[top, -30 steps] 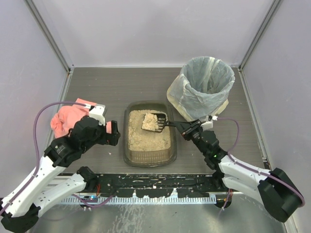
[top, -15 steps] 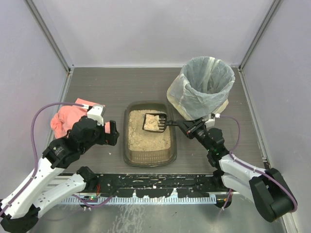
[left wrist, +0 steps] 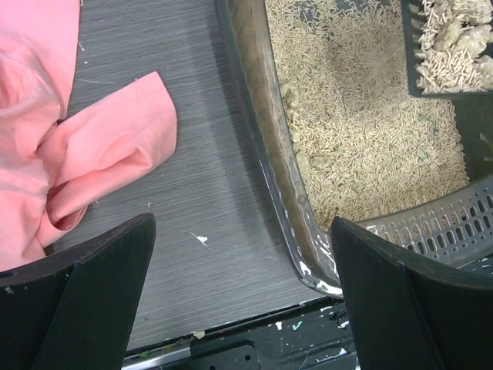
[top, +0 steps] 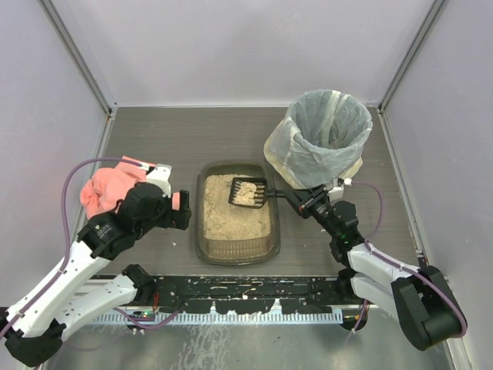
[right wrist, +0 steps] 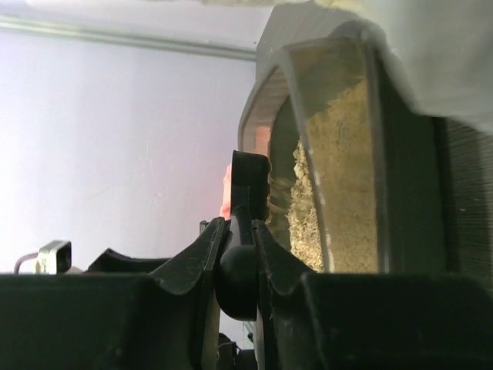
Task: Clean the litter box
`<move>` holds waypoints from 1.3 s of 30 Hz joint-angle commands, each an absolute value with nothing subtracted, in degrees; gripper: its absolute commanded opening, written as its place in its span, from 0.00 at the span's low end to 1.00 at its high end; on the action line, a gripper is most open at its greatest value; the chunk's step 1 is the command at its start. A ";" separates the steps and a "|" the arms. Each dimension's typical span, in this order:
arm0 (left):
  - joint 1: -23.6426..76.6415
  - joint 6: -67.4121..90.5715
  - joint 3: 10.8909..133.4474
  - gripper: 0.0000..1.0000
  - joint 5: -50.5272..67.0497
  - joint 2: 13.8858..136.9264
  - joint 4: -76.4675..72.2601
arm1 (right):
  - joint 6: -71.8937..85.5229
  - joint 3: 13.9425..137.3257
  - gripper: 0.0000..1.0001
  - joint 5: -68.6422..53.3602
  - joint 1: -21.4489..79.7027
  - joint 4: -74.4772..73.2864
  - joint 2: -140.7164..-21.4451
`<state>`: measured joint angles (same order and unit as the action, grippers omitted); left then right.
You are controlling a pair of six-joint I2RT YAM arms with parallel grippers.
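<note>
The litter box [top: 199,231], a dark brown tray of tan granules, sits mid-table. Its left rim [left wrist: 260,131] runs through the left wrist view. A black slotted scoop [top: 248,193] carrying pale clumps hangs over the box's back right part, and it also shows at the top right of the left wrist view [left wrist: 451,46]. My right gripper [top: 302,203] is shut on the scoop's handle [right wrist: 239,270], just right of the box. My left gripper [top: 179,211] hovers open left of the box, nothing between its fingers [left wrist: 100,285].
A round bin [top: 327,135] lined with a pale bag stands at the back right, close behind the right gripper. A pink cloth [top: 106,190] lies left of the box, beside the left arm. A black rail [top: 246,289] runs along the near edge.
The scoop with its load has shifted slightly right and back over the box as the right arm drew toward the bin. The left arm stayed almost still.
</note>
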<state>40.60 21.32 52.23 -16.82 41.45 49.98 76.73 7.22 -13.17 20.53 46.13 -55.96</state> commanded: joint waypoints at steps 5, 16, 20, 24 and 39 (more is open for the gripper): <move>40.74 21.60 53.03 0.98 -18.36 42.29 47.46 | 77.44 9.18 0.01 -14.24 22.81 53.18 -57.73; 40.78 23.37 53.72 0.98 -20.50 45.36 44.61 | 74.01 9.92 0.01 -10.94 24.11 45.06 -53.73; 40.74 23.21 54.11 0.98 -20.41 45.85 43.54 | 77.31 5.89 0.01 -8.32 20.99 45.21 -50.14; 40.74 23.52 53.79 0.98 -20.66 45.97 42.76 | 71.51 11.24 0.01 -11.84 25.25 42.49 -53.04; 40.59 24.35 52.55 0.98 -21.30 46.78 41.04 | 71.67 11.48 0.01 -9.37 26.44 43.95 -54.82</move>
